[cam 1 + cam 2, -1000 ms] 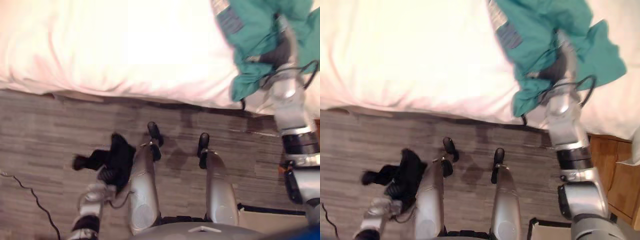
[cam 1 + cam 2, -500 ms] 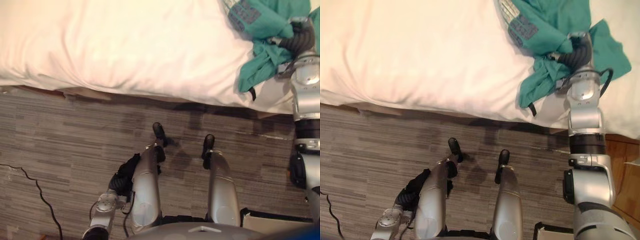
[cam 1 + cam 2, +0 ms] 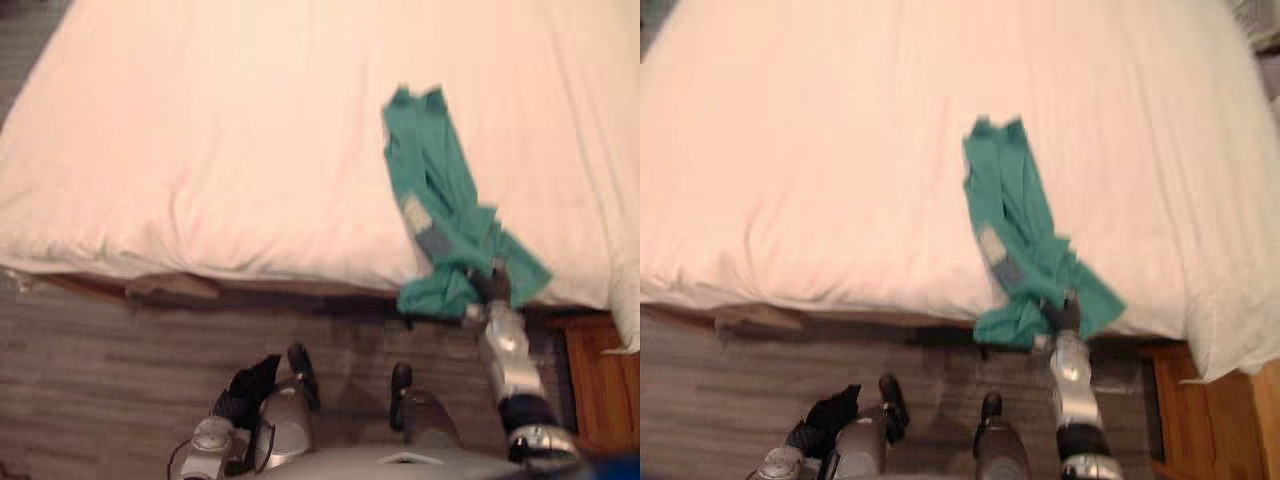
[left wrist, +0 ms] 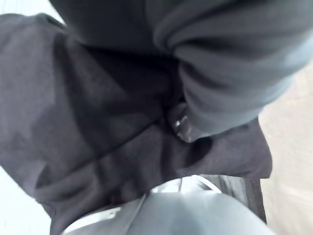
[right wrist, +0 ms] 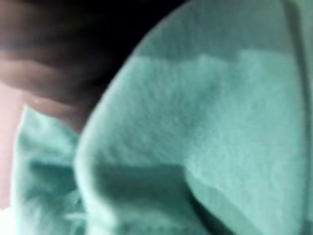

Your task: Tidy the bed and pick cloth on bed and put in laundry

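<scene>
A green cloth lies stretched out on the white bed, and its bunched lower end hangs over the near edge. My right hand sits at that edge, buried in the bunched end and shut on it. The right wrist view shows green cloth pressed up close. My left hand hangs low beside the bed above the floor, shut on a black cloth. The left wrist view shows dark folds of that black cloth.
A wooden bedside cabinet stands on the right, just past the bed's corner. Grey plank floor runs along the near side of the bed. A fold of white sheet hangs down at the right corner.
The camera has pulled back and now takes in more of the bed. My right hand has closed on the green cloth and drawn it toward the near edge. The left hand stays low with the black cloth.
</scene>
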Tool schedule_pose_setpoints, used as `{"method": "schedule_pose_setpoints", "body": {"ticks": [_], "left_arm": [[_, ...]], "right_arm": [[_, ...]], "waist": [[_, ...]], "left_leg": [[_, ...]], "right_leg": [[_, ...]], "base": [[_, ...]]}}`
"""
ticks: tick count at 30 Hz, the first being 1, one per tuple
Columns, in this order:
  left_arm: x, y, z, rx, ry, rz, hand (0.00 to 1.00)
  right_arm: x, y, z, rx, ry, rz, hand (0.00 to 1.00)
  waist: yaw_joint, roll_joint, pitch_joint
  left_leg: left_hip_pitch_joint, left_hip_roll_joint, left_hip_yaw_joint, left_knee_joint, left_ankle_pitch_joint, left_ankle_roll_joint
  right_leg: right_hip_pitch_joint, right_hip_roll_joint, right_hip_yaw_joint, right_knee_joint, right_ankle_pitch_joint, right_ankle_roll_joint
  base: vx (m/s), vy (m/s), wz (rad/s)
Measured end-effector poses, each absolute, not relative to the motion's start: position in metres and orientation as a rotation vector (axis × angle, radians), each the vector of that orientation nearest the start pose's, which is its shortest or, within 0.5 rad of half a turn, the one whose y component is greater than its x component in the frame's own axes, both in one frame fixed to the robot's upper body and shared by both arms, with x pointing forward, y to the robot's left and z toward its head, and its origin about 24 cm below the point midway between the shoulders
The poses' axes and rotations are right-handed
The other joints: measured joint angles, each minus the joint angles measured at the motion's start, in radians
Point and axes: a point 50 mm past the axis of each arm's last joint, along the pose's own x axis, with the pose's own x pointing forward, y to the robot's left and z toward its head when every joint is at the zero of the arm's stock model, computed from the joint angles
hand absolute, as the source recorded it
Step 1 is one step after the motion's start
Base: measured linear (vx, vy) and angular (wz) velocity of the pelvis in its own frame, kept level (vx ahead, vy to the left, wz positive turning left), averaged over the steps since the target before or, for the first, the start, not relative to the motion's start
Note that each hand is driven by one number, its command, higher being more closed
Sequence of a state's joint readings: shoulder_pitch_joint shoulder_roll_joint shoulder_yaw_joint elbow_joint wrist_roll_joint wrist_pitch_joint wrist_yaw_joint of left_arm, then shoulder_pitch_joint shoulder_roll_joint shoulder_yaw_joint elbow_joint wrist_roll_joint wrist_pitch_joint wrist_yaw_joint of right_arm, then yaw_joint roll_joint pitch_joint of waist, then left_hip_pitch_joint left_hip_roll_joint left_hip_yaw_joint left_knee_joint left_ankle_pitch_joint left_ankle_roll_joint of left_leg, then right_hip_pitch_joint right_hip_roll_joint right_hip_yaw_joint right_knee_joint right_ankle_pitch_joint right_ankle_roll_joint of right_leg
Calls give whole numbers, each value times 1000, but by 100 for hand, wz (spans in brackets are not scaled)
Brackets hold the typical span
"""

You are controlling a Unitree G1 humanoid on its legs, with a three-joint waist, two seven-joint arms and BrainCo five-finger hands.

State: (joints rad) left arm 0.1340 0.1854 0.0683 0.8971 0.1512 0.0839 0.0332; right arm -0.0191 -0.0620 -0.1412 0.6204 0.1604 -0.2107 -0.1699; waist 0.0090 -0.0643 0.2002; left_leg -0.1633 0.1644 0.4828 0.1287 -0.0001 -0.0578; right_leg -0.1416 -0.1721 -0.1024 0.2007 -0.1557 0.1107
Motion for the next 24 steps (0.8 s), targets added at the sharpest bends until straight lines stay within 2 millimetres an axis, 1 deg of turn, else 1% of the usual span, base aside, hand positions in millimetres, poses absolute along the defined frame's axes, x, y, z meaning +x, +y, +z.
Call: {"method": "schedule_pose_setpoints", "body": {"ticks": [1,3,5,6,8,9,10,11,12,14,15,16,18,20,22,24], "left_arm": [[93,235,-150,302,1148,128,100],[88,233,-153,319,1190,113,100],[83,229,-156,329,1226,89,100],[82,229,-157,328,1234,89,100],[78,229,-159,324,1260,87,100],[77,228,-160,321,1266,85,100],[76,227,-160,315,1271,80,100],[75,225,-161,304,1278,73,100],[73,223,-162,292,1285,74,100],[70,219,-165,264,1303,78,100],[70,218,-165,256,1304,80,100],[69,217,-165,228,1315,99,100],[65,216,-166,187,1334,125,100],[58,217,-167,125,1353,178,100],[54,217,-168,115,1351,187,100],[53,217,-168,115,1334,187,100]], "right_arm": [[196,-206,-86,101,456,-396,100],[170,-205,-106,107,557,-407,100],[137,-206,-126,139,678,-421,100],[130,-205,-130,152,708,-429,100],[99,-204,-146,208,816,-475,100],[91,-205,-149,215,840,-483,100],[80,-206,-152,225,871,-494,100],[68,-208,-154,236,897,-513,100],[61,-211,-156,247,909,-523,100],[51,-214,-156,268,906,-529,100],[47,-213,-156,270,911,-521,100],[44,-213,-157,263,920,-498,100],[45,-210,-157,248,925,-447,100],[45,-210,-157,219,929,-393,100],[46,-209,-157,207,932,-361,100],[47,-207,-157,185,940,-329,100]], "waist": [[-11,-2,-16],[-28,4,-26],[-34,11,-45],[-42,11,-49],[-59,16,-57],[-62,19,-59],[-71,22,-60],[-72,33,-68],[-73,40,-72],[-77,50,-79],[-77,51,-82],[-77,60,-87],[-75,57,-90],[-72,56,-105],[-72,52,-107],[-71,49,-109]], "left_leg": [[34,-16,5,-44,14,-1],[101,-38,22,-124,47,-2],[186,-65,54,-228,88,-5],[193,-67,56,-228,89,-5],[235,-68,66,-234,87,-6],[243,-68,67,-234,87,-7],[255,-67,71,-234,86,-8],[265,-66,79,-235,85,-9],[273,-65,86,-235,83,-11],[290,-63,93,-235,79,-12],[293,-62,92,-235,73,-20],[296,-63,90,-235,72,-19],[302,-64,85,-235,70,-16],[300,-67,78,-235,66,-10],[299,-72,56,-235,64,-7],[298,-79,29,-235,62,-5]], "right_leg": [[22,-2,6,-21,10,3],[60,-2,14,-49,25,7],[91,3,43,-67,30,10],[98,3,48,-69,30,10],[136,4,64,-83,30,10],[140,5,65,-88,29,10],[154,6,69,-95,28,8],[157,9,80,-97,27,7],[159,12,92,-97,23,0],[170,14,99,-97,21,-4],[173,15,98,-97,21,-4],[178,15,98,-97,19,-2],[187,15,98,-98,15,-4],[191,12,95,-98,13,-6],[205,9,84,-98,8,-13],[222,0,56,-96,-7,-10]], "base": [[66,22,-16],[41,40,-23],[-18,75,-38],[-18,41,-26],[-34,-9,-19],[-57,-12,-15],[-66,-11,-14],[-74,-14,-24],[-93,-15,-30],[-78,-15,-19],[-67,-15,-1],[-62,-14,3],[-43,-9,6],[-17,-3,11],[6,-4,28],[23,-10,45]]}}
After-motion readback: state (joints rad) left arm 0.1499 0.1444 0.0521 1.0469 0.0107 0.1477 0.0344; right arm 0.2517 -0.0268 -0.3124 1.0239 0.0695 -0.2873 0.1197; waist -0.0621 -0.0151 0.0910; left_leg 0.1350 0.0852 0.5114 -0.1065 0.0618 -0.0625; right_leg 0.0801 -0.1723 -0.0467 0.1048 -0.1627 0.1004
